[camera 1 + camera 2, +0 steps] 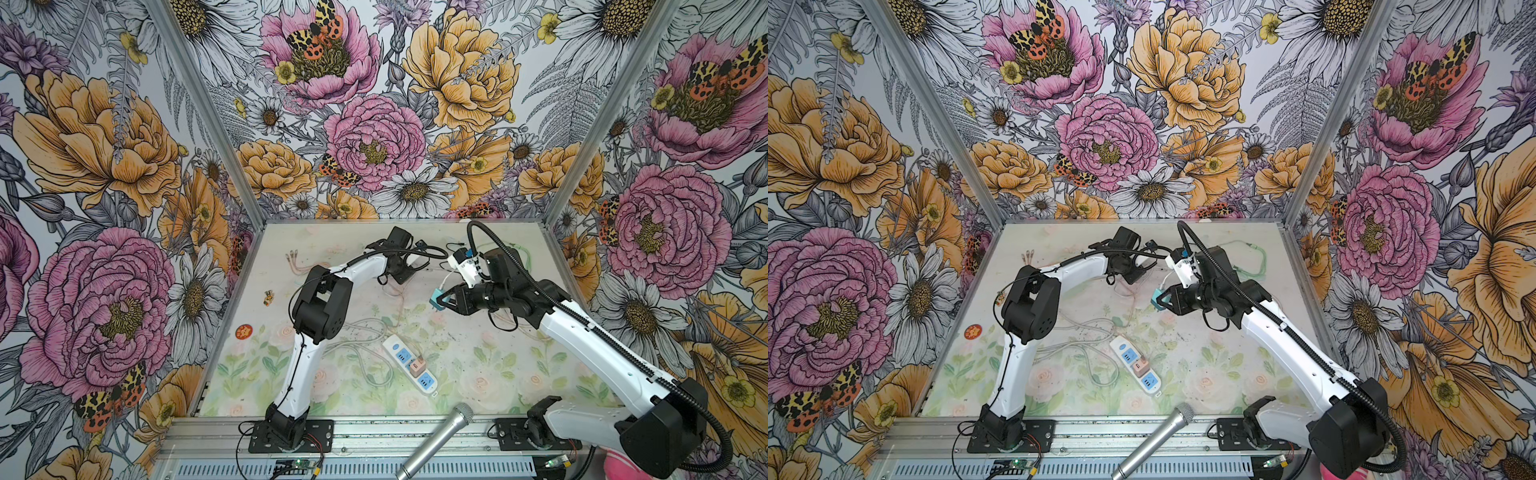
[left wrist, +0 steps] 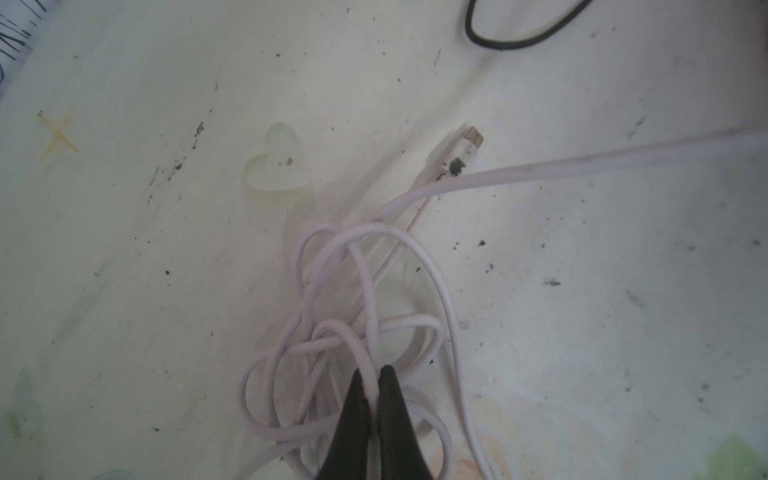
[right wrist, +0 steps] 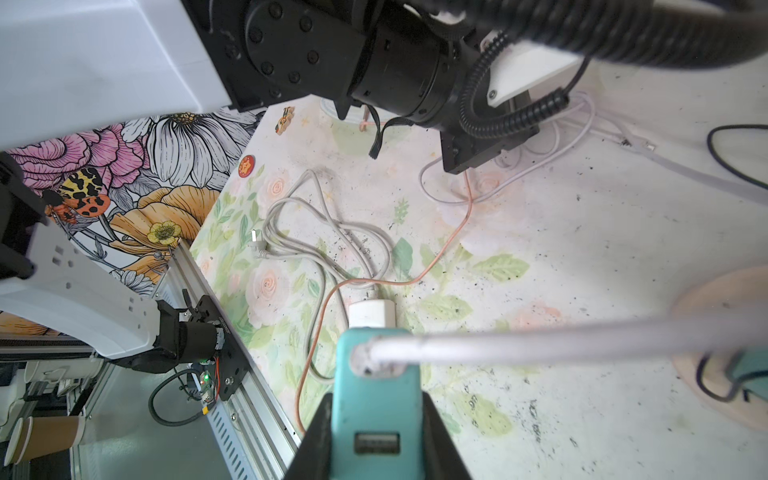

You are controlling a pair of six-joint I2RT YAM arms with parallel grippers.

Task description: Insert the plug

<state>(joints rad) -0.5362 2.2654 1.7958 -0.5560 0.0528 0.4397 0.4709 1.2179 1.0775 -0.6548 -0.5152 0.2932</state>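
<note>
My right gripper [image 3: 376, 401] is shut on the teal plug [image 3: 374, 386], a small block with an empty USB port facing the camera and a white cable [image 3: 540, 343] coming out of its far end. In both top views the teal plug [image 1: 436, 298] [image 1: 1156, 298] hangs above the table's middle. The white power strip [image 1: 409, 363] [image 1: 1138, 365] lies nearer the front, with a pink adapter [image 1: 415, 366] in its middle socket. My left gripper [image 2: 372, 376] is shut on one strand of a tangled white cable [image 2: 353, 291] lying on the table at the back.
A silver microphone [image 1: 440, 440] leans over the front rail. The strip's grey cord [image 3: 316, 232] and a thin orange wire [image 3: 440, 253] lie looped between the arms. A red sticker [image 1: 244, 331] sits at the left. A small connector end [image 2: 471, 139] lies past the tangle.
</note>
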